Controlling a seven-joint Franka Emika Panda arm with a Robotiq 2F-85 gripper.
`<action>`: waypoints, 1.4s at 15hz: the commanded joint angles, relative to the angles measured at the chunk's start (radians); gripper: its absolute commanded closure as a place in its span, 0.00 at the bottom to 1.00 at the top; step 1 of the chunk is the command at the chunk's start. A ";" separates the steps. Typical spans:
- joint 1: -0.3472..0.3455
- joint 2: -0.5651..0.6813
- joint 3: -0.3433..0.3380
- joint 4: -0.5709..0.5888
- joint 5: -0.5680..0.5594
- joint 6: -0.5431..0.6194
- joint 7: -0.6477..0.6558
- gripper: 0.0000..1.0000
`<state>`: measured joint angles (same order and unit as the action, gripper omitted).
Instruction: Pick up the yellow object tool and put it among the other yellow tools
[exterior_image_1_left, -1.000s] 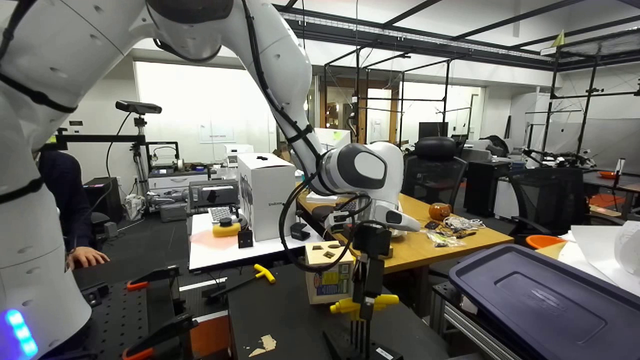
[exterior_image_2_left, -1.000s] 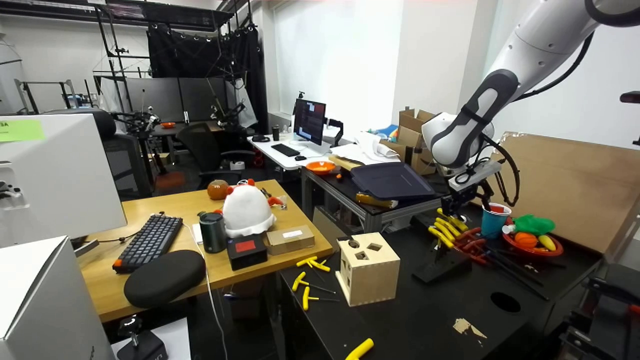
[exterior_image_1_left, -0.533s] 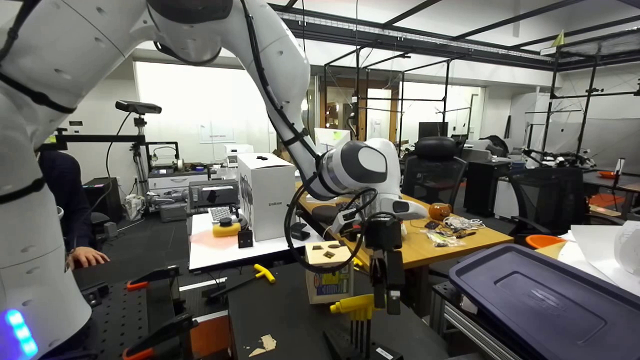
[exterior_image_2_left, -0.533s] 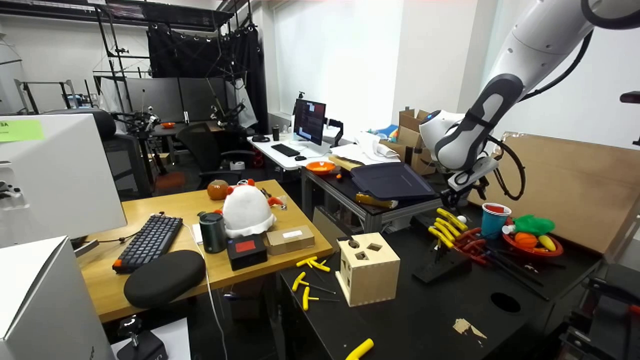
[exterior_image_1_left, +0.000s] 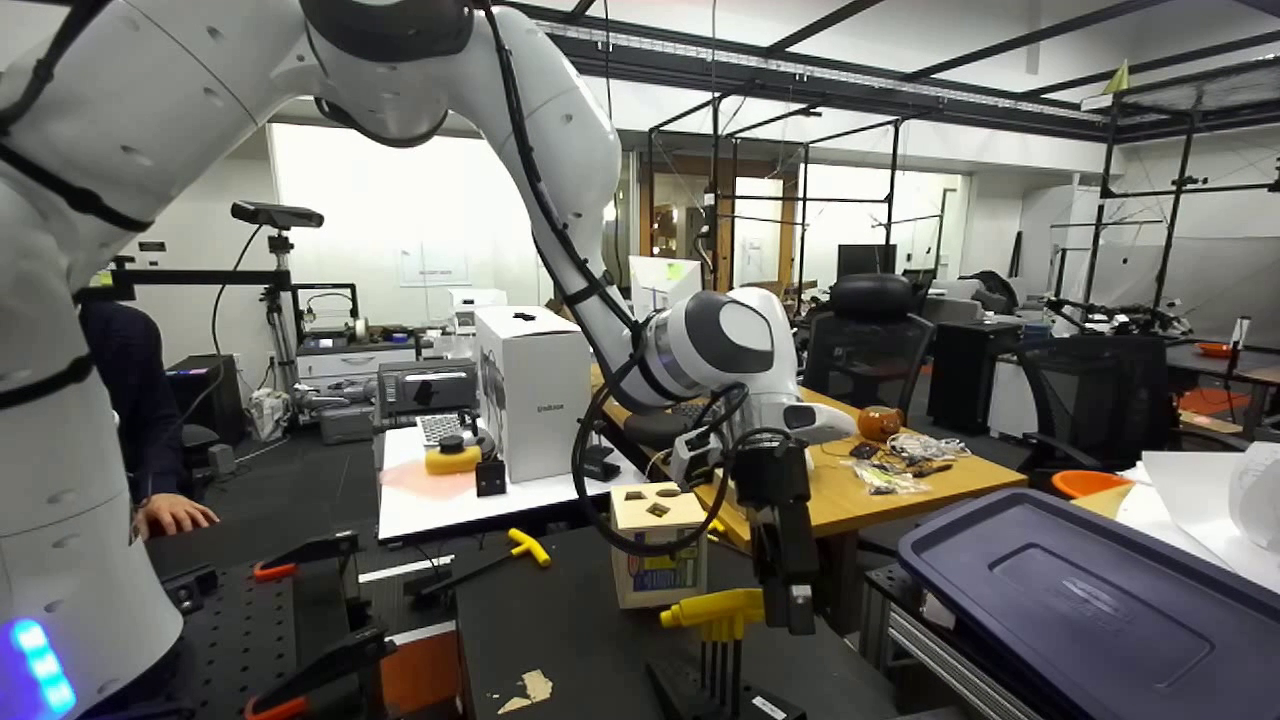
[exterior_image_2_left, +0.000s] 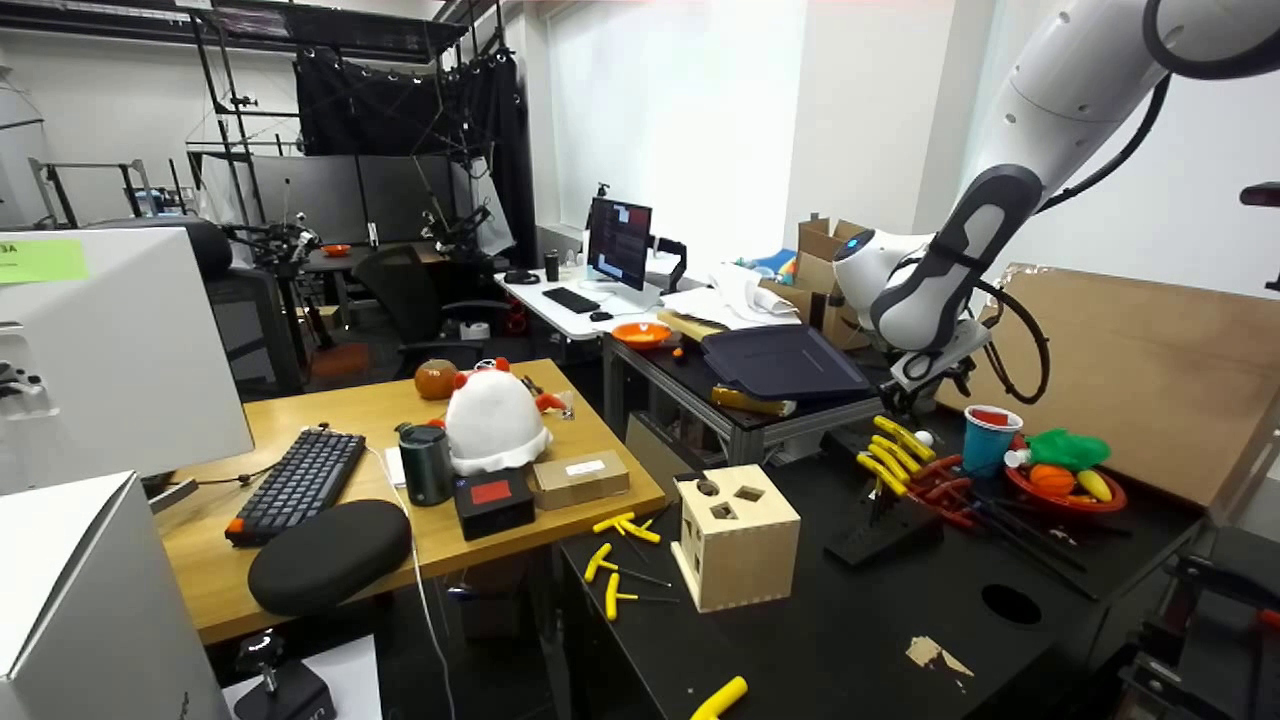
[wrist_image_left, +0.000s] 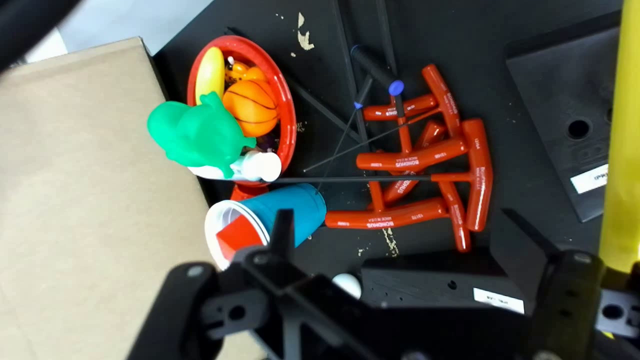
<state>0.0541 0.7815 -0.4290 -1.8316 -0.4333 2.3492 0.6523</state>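
Observation:
Several yellow T-handle tools (exterior_image_2_left: 888, 458) stand upright in a black stand (exterior_image_2_left: 885, 533). Their yellow handles (exterior_image_1_left: 713, 607) also show in an exterior view, partly behind my gripper. My gripper (exterior_image_1_left: 790, 605) hangs just beside that cluster, at the handles' end. In the wrist view my gripper (wrist_image_left: 397, 220) has its fingers wide apart with nothing between them. A yellow handle (wrist_image_left: 620, 150) lies outside the right finger, cut off by the frame edge. More yellow tools (exterior_image_2_left: 612, 597) lie by the wooden box. A single yellow tool (exterior_image_1_left: 530, 547) lies at the table edge.
A pale wooden shape box (exterior_image_2_left: 740, 540) stands on the black table. Red T-handle tools (wrist_image_left: 417, 155), a blue cup (wrist_image_left: 295, 207) and a red bowl of toys (wrist_image_left: 287, 125) lie below the gripper. A cardboard panel (exterior_image_2_left: 1130, 380) stands behind. A dark bin lid (exterior_image_1_left: 1100, 600) is nearby.
A second ago my gripper was in front of the yellow handles in the stand. It has moved away to their right in an exterior view and tilted slightly. The tools look unmoved.

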 joint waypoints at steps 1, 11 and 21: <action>-0.014 -0.014 0.022 0.003 0.029 -0.032 -0.012 0.00; -0.010 -0.017 0.034 -0.015 0.032 -0.026 -0.031 0.00; -0.081 -0.159 0.027 0.010 0.022 -0.035 -0.252 0.00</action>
<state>0.0257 0.7179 -0.4422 -1.8095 -0.4347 2.3570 0.5397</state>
